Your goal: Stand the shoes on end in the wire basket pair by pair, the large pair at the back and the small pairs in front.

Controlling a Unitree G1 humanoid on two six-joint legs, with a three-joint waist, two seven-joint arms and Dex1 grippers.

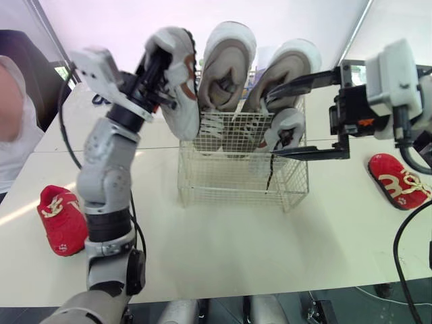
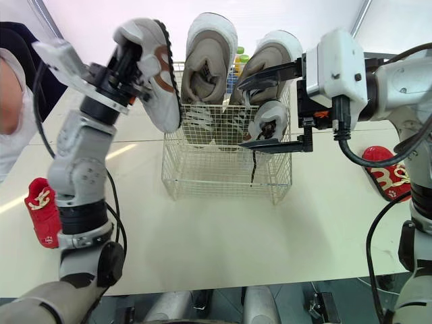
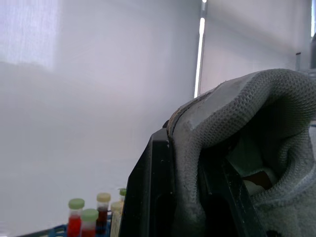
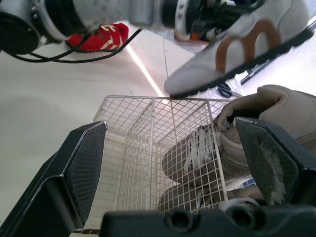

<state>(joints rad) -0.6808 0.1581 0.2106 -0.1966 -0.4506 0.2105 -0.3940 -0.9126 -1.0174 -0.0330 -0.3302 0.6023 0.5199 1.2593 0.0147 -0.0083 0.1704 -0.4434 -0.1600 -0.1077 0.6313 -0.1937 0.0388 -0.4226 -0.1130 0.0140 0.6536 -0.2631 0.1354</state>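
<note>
Left gripper [image 1: 158, 67] clamps a white trainer [image 1: 181, 88] above the wire basket [image 1: 229, 182], at its left rear corner. Right gripper [image 2: 241, 113] is spread wide at the basket's right side, apparently astride a small white shoe [image 2: 270, 118]. Two large shoes [image 1: 226, 57] stand at the back

The right gripper [image 4: 170, 126] gapes toward the wire basket [image 4: 129, 123] at twelve o'clock. A white sneaker [image 4: 237, 44] hangs above its rim.

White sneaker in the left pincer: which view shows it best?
The right eye view: the whole white sneaker, toe down at the left rim of the wire basket, in the left pincer. The left eye view matches. The right wrist view shows its side and sole above the basket; the left wrist view, its grey collar close up.
</note>
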